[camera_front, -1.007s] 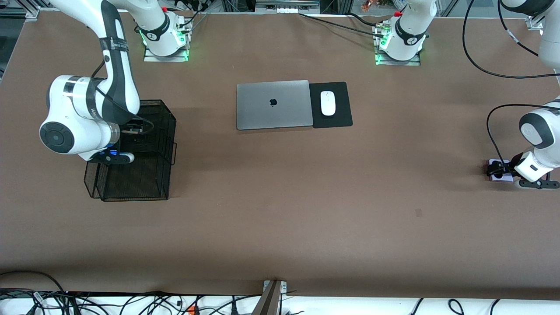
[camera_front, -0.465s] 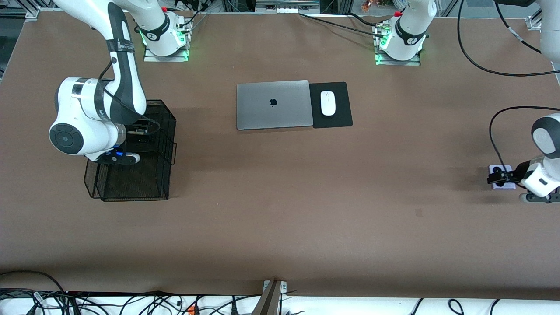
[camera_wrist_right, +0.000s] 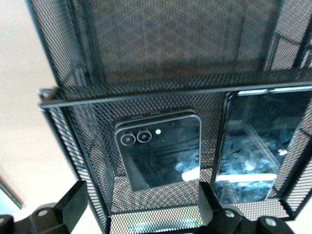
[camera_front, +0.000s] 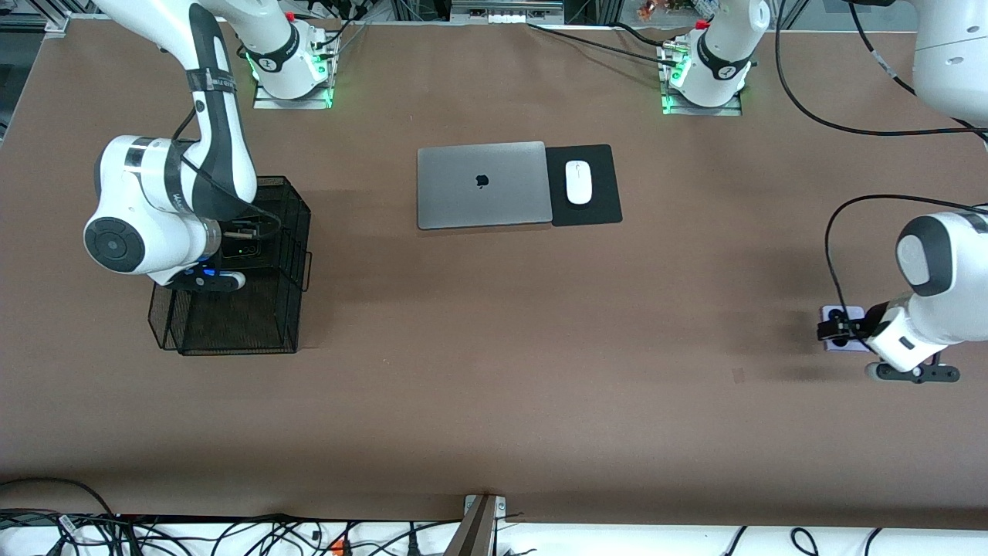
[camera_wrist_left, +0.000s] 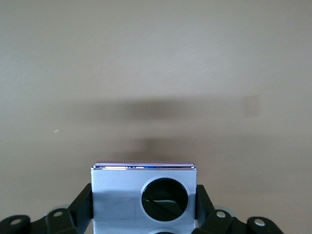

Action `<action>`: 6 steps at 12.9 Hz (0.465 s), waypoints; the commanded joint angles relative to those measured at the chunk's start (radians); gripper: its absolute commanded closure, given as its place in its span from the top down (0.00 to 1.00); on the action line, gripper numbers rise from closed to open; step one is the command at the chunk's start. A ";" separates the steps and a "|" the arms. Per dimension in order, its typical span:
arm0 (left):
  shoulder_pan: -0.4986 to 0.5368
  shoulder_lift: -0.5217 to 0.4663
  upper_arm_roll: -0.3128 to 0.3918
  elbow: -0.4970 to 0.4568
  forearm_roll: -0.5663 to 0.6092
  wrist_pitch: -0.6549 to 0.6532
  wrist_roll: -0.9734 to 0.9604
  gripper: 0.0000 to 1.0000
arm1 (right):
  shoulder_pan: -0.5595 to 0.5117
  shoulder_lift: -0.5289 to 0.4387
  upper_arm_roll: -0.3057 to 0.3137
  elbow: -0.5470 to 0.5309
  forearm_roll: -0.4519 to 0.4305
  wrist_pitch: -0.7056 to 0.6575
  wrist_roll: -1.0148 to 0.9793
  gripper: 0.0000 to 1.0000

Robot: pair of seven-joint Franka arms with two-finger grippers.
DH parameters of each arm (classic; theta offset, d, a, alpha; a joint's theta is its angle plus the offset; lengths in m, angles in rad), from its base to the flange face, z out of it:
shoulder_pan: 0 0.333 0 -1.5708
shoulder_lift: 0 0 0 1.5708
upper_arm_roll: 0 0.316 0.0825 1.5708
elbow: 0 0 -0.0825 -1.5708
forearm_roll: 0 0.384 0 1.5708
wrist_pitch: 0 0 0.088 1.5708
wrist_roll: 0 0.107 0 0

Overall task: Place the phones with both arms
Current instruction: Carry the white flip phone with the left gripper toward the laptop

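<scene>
My left gripper (camera_wrist_left: pixel 144 205) is shut on the lavender-white phone (camera_wrist_left: pixel 117 195), its black circle facing the wrist camera. In the front view the left gripper (camera_front: pixel 840 332) holds this phone (camera_front: pixel 837 314) over bare table at the left arm's end. My right gripper (camera_wrist_right: pixel 141 202) stands open over the black mesh basket (camera_wrist_right: pixel 146 90), nothing between its fingers. The small squarish black phone (camera_wrist_right: pixel 158 151) lies in one compartment, and the long black slab (camera_wrist_right: pixel 256 146) in the one beside it. From the front, the right gripper (camera_front: pixel 241 232) hangs above the basket (camera_front: pixel 231 324).
A closed silver laptop (camera_front: pixel 482 185) lies mid-table near the bases, beside a white mouse (camera_front: pixel 578 182) on a black pad (camera_front: pixel 602 208). Cables (camera_front: pixel 849 123) trail over the table toward the left arm.
My right gripper has opened and the small black phone now lies free in the basket. The left arm has carried the lavender phone toward the front camera and the table's middle.
</scene>
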State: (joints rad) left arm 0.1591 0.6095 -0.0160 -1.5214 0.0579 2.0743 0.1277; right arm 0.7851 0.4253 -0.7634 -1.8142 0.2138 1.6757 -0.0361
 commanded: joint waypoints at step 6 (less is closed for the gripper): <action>-0.347 -0.010 0.013 0.040 0.042 -0.129 -0.368 0.37 | -0.055 0.003 -0.007 0.311 0.074 -0.079 0.042 1.00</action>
State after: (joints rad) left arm -0.1080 0.6069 -0.0183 -1.4912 0.0782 1.9759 -0.1555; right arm 0.7550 0.4197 -0.7743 -1.5638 0.2316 1.6197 -0.0276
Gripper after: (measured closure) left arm 0.154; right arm 0.000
